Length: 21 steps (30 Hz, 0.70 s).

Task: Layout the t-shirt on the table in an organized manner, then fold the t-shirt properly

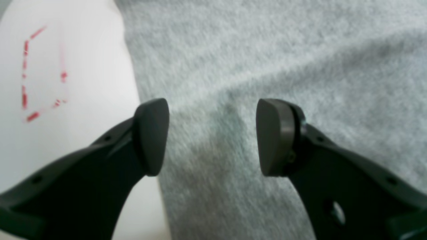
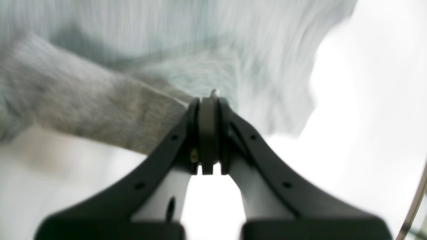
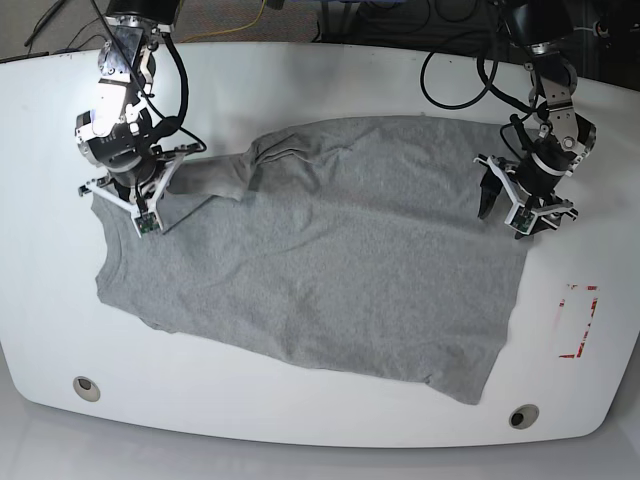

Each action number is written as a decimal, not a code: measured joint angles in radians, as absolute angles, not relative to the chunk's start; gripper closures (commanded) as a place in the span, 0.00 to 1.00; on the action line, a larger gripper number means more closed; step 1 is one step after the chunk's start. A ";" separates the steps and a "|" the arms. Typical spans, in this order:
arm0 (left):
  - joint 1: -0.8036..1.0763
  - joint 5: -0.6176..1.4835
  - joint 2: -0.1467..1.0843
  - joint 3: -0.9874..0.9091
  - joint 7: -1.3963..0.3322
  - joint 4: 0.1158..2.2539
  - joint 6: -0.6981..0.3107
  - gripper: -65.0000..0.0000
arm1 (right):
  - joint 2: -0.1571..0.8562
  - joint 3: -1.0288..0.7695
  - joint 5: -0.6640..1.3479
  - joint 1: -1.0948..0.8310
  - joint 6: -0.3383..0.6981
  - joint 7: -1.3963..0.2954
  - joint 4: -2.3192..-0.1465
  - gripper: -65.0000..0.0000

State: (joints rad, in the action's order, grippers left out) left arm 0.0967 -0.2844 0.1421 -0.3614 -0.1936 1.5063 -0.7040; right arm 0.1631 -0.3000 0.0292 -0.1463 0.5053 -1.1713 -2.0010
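The heather-grey t-shirt (image 3: pixel 330 260) lies spread across the white table (image 3: pixel 300 80), with one sleeve folded over near its top left. At the shirt's left corner my right gripper (image 3: pixel 140 220) is shut on the t-shirt. In the right wrist view the right gripper (image 2: pixel 208 103) pinches a taut band of the t-shirt (image 2: pixel 100 106), and a sliver of cloth pokes out at the tips. My left gripper (image 3: pixel 503 212) hangs open over the shirt's right edge. Nothing lies between the fingers of the left gripper (image 1: pixel 213 133), only the t-shirt (image 1: pixel 283 50) below.
A red rectangular outline (image 3: pixel 578 322) is marked on the table to the right of the shirt, and the red outline (image 1: pixel 40 73) also shows in the left wrist view. Two round holes (image 3: pixel 86 388) (image 3: pixel 518 416) sit near the front edge. Cables run behind the table.
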 measured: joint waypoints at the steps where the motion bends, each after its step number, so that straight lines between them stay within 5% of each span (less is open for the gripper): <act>1: 0.097 -0.284 0.143 -0.362 -0.194 1.500 -0.704 0.40 | 0.161 -0.304 0.030 -0.157 0.508 -1.180 -2.000 1.00; 21: 0.099 -0.290 0.139 -0.361 -0.194 1.471 -0.704 0.40 | 0.124 -0.363 0.030 -0.362 0.513 -1.175 -2.001 1.00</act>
State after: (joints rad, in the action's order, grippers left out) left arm 0.0990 -0.2905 0.1394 -0.3607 -0.1940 1.4712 -0.7040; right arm 0.1238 -0.3630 0.0299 -0.3618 0.5133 -1.1748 -2.0014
